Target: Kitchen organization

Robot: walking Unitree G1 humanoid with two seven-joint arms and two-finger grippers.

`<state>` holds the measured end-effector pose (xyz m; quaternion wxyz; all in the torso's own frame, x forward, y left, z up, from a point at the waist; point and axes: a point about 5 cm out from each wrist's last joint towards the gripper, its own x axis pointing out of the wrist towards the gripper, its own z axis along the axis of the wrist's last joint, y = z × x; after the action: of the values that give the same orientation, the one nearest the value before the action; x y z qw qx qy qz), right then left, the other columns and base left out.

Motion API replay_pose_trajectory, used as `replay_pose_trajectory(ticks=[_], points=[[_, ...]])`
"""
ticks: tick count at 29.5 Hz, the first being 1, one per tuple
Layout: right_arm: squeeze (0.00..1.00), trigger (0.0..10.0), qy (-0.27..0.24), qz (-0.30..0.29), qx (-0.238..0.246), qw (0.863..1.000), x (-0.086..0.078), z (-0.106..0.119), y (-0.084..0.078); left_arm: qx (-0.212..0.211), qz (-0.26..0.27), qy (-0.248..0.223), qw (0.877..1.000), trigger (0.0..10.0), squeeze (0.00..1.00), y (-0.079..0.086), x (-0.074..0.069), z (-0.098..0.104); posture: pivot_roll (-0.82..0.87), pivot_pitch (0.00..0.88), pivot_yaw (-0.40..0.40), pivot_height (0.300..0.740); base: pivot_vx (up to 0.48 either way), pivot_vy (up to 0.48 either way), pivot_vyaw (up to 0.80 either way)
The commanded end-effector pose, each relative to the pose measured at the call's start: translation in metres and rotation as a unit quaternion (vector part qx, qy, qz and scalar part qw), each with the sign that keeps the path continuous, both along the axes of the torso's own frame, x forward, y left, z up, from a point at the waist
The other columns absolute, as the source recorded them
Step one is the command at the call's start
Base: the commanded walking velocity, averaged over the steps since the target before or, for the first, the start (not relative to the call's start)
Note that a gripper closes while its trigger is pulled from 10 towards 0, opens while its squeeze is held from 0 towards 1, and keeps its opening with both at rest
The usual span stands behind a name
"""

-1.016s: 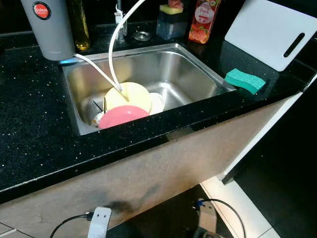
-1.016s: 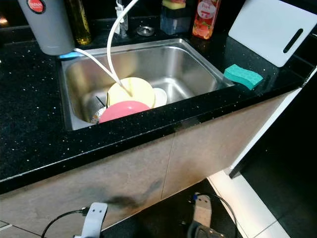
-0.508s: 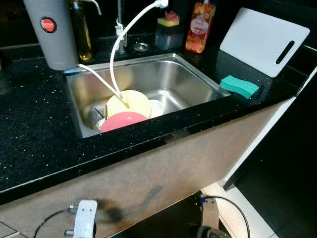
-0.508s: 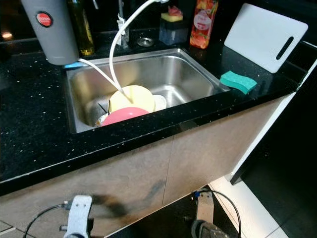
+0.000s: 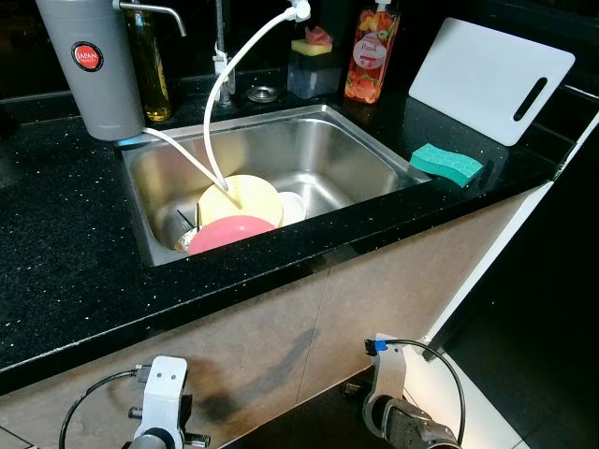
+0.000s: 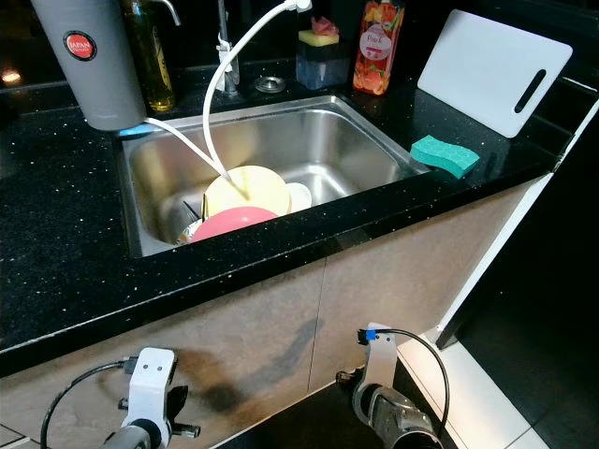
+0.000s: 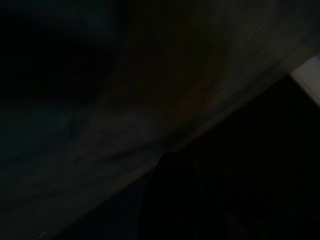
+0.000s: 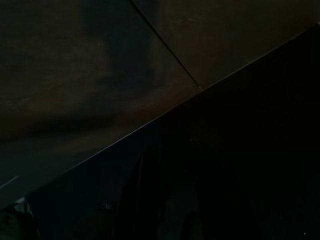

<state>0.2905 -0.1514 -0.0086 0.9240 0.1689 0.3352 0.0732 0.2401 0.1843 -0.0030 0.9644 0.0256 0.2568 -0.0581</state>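
My two arms hang idle below the counter edge, and I cannot tell how either set of jaws stands; both wrist views are too dark. Organising looks barely begun, I judge: a yellow plate (image 5: 241, 197) and a pink plate (image 5: 230, 231) lie stacked in the steel sink (image 5: 360, 140), a white hose (image 5: 221, 89) dangling onto them. A green sponge (image 5: 446, 163) sits on the black speckled countertop (image 5: 65, 271) right of the sink, a white cutting board (image 5: 487, 79) propped behind.
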Motion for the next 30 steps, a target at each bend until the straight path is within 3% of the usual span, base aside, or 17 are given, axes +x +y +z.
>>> replay_pose_trajectory(ticks=[1,7,13,18,23,25,30], points=[[0.00,10.0,0.013,-0.021,0.003,1.000,-0.006,-0.005,-0.006,0.020,0.001,0.020,1.000,10.0,0.00,0.005,-0.005,-0.003,0.04,0.122,-0.022,0.740,0.000,0.000,0.00],[0.00,10.0,0.002,-0.011,-0.028,1.000,-0.008,-0.006,-0.002,0.019,-0.007,0.019,1.000,10.0,0.00,0.002,-0.005,0.000,0.04,0.129,0.002,0.740,0.000,0.000,0.00],[0.00,10.0,-0.004,-0.030,-0.023,0.999,-0.013,-0.009,-0.001,0.009,-0.011,0.031,0.999,10.0,0.00,0.001,-0.009,-0.003,0.06,0.140,0.005,0.740,0.000,0.000,0.00],[0.00,10.0,0.015,-0.023,-0.025,0.999,-0.018,-0.016,0.008,0.013,0.004,0.067,0.998,10.0,0.00,0.013,-0.019,-0.011,0.07,0.146,0.007,0.740,0.000,0.000,0.00],[0.00,10.0,0.044,0.016,-0.062,0.997,-0.028,-0.026,0.017,0.027,0.022,0.105,0.994,10.0,0.00,0.028,-0.026,-0.020,0.06,0.155,0.013,0.740,0.000,0.000,0.00],[0.00,10.0,0.044,0.016,-0.062,0.997,-0.028,-0.026,0.017,0.027,0.022,0.105,0.994,10.0,0.00,0.028,-0.026,-0.020,0.06,0.155,0.013,0.740,0.000,0.000,0.00],[0.00,10.0,0.071,0.014,-0.074,0.995,-0.045,-0.039,0.006,0.013,0.005,0.130,0.991,10.0,0.00,0.015,-0.036,-0.035,0.05,0.123,0.033,0.740,0.000,0.000,0.00]])
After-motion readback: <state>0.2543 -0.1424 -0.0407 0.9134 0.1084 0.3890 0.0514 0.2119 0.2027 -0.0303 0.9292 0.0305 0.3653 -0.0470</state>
